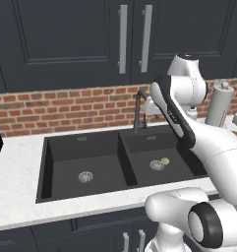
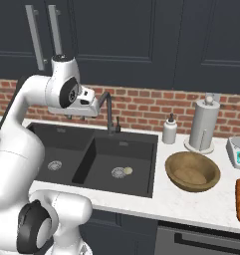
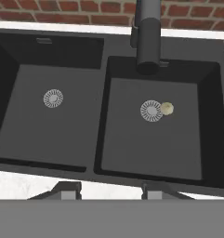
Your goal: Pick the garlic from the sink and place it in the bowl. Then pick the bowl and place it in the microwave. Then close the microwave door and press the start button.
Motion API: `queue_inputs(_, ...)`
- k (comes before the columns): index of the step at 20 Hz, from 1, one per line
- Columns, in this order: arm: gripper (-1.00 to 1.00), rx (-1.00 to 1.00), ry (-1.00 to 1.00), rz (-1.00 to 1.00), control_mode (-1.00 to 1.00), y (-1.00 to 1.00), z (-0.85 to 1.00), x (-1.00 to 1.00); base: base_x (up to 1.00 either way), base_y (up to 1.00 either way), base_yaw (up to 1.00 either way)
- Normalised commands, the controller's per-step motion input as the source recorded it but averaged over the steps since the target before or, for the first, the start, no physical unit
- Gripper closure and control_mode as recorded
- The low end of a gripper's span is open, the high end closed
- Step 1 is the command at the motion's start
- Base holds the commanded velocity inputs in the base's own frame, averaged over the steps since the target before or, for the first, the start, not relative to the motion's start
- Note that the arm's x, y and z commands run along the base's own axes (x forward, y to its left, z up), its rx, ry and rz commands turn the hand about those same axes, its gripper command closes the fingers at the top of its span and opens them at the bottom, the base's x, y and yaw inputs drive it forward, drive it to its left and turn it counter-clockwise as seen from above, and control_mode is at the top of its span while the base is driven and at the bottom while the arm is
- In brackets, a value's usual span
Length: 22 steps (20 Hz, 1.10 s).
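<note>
2 dark fingertips (image 3: 67, 189) of the claw (image 3: 111, 190) stand apart, gripping nothing, high over the sink (image 3: 99, 153); the garlic (image 3: 167, 108) lies in the right basin, touching the drain (image 3: 151, 110); the bowl (image 2: 192, 171) sits on the worktop (image 2: 191, 204) right of the sink.

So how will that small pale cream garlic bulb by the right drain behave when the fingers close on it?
The small pale cream garlic bulb looks roundish, so it will probably roll on the flat floor of the matte black sink if nudged. Being small, it is likely light. It lies beside the round silver drain, which may catch it.
</note>
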Motion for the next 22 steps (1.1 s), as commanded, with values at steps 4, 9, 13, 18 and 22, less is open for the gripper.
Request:
queue_inputs(4,-1.0,0.0,-0.01,0.0,-1.0,0.0,0.0,-0.18,0.0,0.0,0.0)
queue_inputs(9,-1.0,0.11,0.0,-0.03,-1.0,-0.29,-0.46,-0.31,0.0,0.0,0.0)
queue_inputs(13,-1.0,0.35,0.25,-0.1,-1.0,-0.94,-0.92,0.0,0.0,0.0,0.0)
queue_inputs(18,-1.0,0.03,0.18,-0.13,-1.0,-0.54,-0.81,0.0,0.0,0.0,0.0)
queue_inputs(22,-1.0,0.0,0.03,-0.05,-1.0,-0.09,-0.36,0.09,0.0,0.0,0.0)
